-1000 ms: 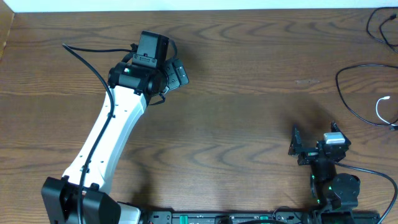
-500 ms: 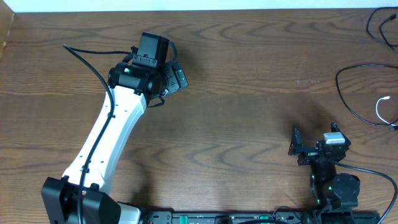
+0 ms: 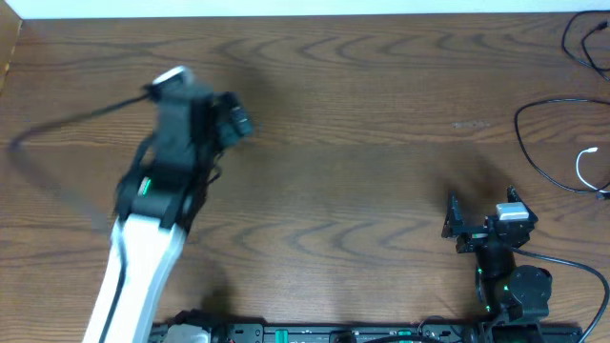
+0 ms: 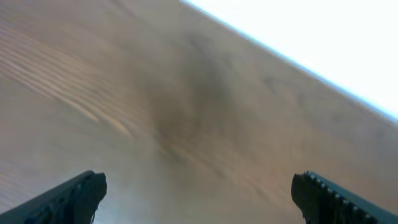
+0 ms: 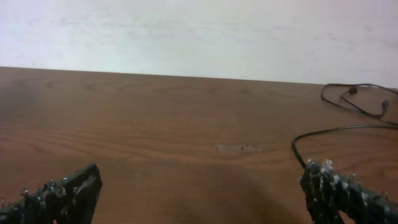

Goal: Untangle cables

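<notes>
Thin black cables [image 3: 534, 143] loop along the table's right edge, with another black cable [image 3: 577, 38] at the far right corner and a short white cable [image 3: 583, 167] beside them. The right wrist view shows a black cable [image 5: 323, 134] curving on the wood and another black cable [image 5: 354, 102] further back. My left gripper [image 3: 233, 119] is open and empty over bare wood at the far left, blurred by motion; its wide-apart fingers [image 4: 199, 193] frame bare table. My right gripper [image 3: 477, 224] is open and empty near the front right, left of the cables.
The wooden table [image 3: 362, 143] has a pale far edge [image 3: 286, 10]. A thick black arm wire [image 3: 67, 119] trails from the left arm. A small scuff [image 5: 239, 147] marks the wood ahead of the right gripper.
My left arm has swung quickly to the left and pulled back toward the front, blurring; its gripper has moved left. The right arm and the cables have not moved.
</notes>
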Controlling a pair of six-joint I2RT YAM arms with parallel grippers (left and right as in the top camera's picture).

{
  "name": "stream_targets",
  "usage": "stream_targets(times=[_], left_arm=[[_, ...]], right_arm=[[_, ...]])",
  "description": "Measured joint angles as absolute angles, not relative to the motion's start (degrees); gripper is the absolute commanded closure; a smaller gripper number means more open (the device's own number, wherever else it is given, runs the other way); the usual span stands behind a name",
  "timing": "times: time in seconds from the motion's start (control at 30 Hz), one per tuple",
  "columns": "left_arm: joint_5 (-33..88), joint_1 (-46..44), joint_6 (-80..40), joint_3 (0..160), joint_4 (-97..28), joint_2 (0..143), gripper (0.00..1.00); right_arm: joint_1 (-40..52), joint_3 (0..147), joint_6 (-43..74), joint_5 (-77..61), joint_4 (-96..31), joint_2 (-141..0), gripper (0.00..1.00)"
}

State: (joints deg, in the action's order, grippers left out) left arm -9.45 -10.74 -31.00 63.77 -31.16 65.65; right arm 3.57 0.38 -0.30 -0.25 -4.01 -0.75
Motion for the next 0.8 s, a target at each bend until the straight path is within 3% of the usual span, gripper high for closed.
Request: stream_targets(times=[0.2,0.4,0.8], left_arm=[[-10.4,-3.4,-29.6,41.9,-15.5,46.0,0.0],[-5.1,0.6,-18.3,22.7,1.5,29.2,0.0],[-2.8,3.7,-8.3,3.6,3.7,5.3,0.0]], right_arm=[[3.6,0.4,-0.3,-0.3,-4.0,-0.9,0.01],[3.6,0.4,-0.3,-0.3,-4.1,-1.0,0.01],[3.6,0.4,-0.3,-0.3,-4.1,-1.0,0.01]])
